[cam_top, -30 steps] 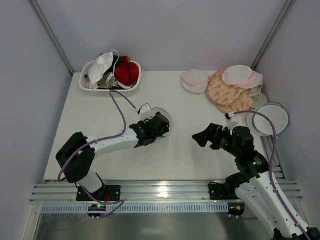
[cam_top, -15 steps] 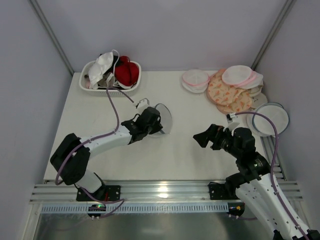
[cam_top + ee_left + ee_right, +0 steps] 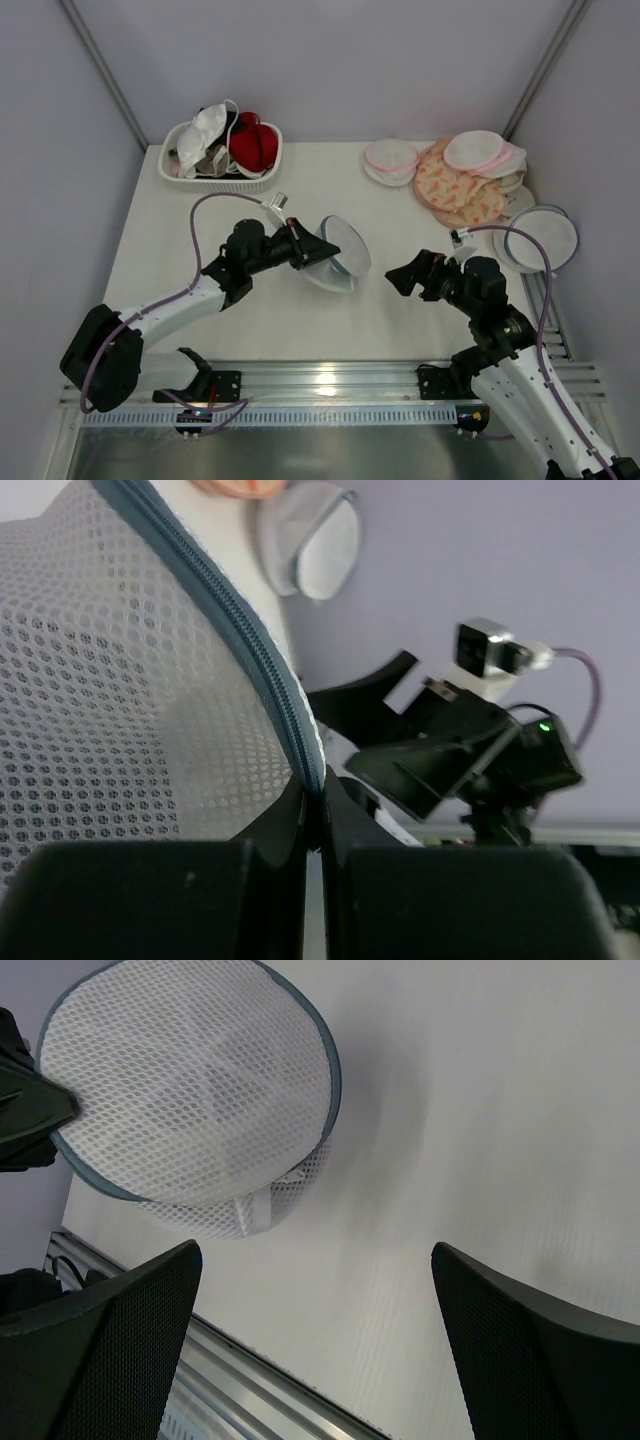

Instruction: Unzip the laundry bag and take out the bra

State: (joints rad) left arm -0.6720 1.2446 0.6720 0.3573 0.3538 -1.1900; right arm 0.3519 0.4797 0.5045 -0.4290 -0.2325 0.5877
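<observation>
Mid-table, between the two arms: laundry bag (image 3: 337, 256) is held tilted in the air, round mesh face toward the right arm. Left gripper (image 3: 302, 249) has it by the grey-blue zip rim, and the left wrist view shows the jaws pressed together on the rim tape (image 3: 313, 815). The zip run visible there looks shut. Right gripper (image 3: 404, 272) hangs just right of the bag, not touching it, jaws spread wide with the bag framed above them in the right wrist view (image 3: 190, 1090). Mesh shows only a faint grey patch, so can't tell whether the bra is inside. Basket (image 3: 222, 180) at the far left of the table (image 3: 180, 240) holds a white bra (image 3: 205, 130) and a red bra (image 3: 255, 145). Far right: pink-rimmed rounds (image 3: 390, 158), patterned pads (image 3: 455, 190), and a grey-rimmed flat disc (image 3: 545, 237) at the edge.
</observation>
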